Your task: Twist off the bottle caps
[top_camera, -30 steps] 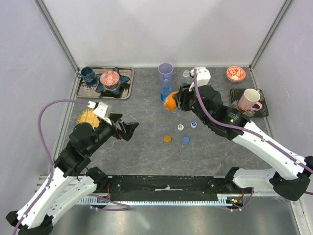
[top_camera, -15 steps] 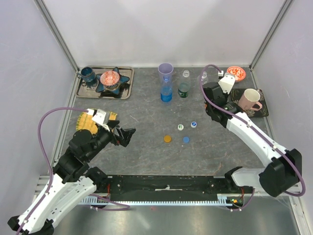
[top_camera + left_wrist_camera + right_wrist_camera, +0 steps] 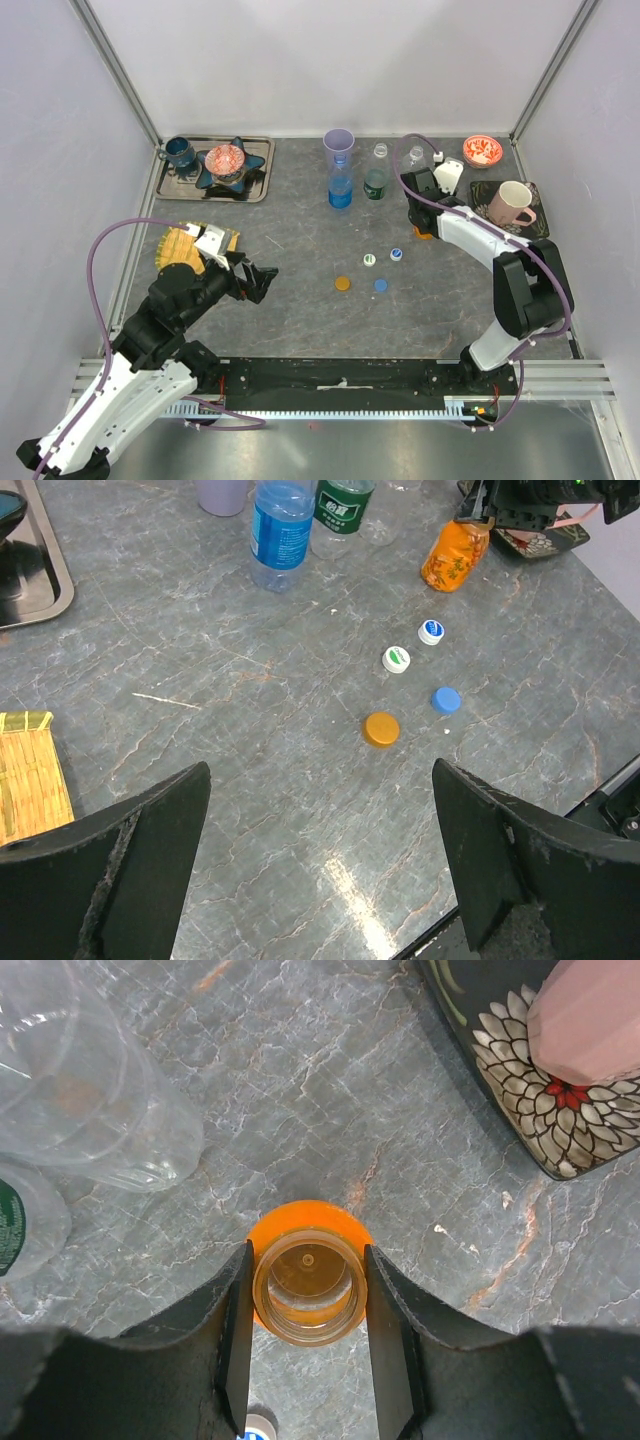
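Grey stone-look table [image 3: 300, 320] under everything. At its far right, right gripper [image 3: 310, 1295] pinched on the neck of the orange bottle [image 3: 308, 1222], just beside the plain clear bottle [image 3: 90, 1080]. Near upright, long axis pointing up into the wrist, mouth open and uncapped. Well apart at the near left, left gripper [image 3: 320, 880] spread wide around nothing. Between the two, four bottle caps [image 3: 381, 729] loose on the table. Likely next: let go and lift clear along that axis, no sideways drag.
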Motion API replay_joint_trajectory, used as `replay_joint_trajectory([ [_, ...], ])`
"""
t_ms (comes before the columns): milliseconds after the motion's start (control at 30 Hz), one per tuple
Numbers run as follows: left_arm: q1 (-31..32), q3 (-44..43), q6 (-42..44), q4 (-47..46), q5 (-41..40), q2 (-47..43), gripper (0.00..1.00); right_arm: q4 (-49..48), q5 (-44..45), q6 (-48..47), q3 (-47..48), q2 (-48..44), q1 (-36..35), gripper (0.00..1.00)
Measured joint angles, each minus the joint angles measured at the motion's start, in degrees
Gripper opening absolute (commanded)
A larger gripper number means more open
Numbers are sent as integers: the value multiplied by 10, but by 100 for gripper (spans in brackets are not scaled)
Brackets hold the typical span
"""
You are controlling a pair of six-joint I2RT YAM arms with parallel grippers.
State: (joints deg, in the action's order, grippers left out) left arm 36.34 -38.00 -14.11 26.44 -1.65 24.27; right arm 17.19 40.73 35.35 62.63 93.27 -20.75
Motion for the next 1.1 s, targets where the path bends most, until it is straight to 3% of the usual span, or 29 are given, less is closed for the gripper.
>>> replay_joint_trajectory([
  [200, 0, 2, 0, 1, 2, 3, 97, -9, -8, 0, 1, 14, 3, 1],
  [367, 0, 2, 0, 0, 5, 16, 98, -14, -22, -2, 1, 14, 4, 27],
  [467, 0, 2, 0, 0, 7, 20, 98, -17, -32, -7, 1, 14, 5, 37],
  [733, 0, 2, 0, 0, 7, 25, 98, -14, -57, -11, 4, 9, 6, 54],
  [1100, 0, 2, 0, 0, 17, 22, 97, 9, -75, -11, 5, 2, 6, 70],
])
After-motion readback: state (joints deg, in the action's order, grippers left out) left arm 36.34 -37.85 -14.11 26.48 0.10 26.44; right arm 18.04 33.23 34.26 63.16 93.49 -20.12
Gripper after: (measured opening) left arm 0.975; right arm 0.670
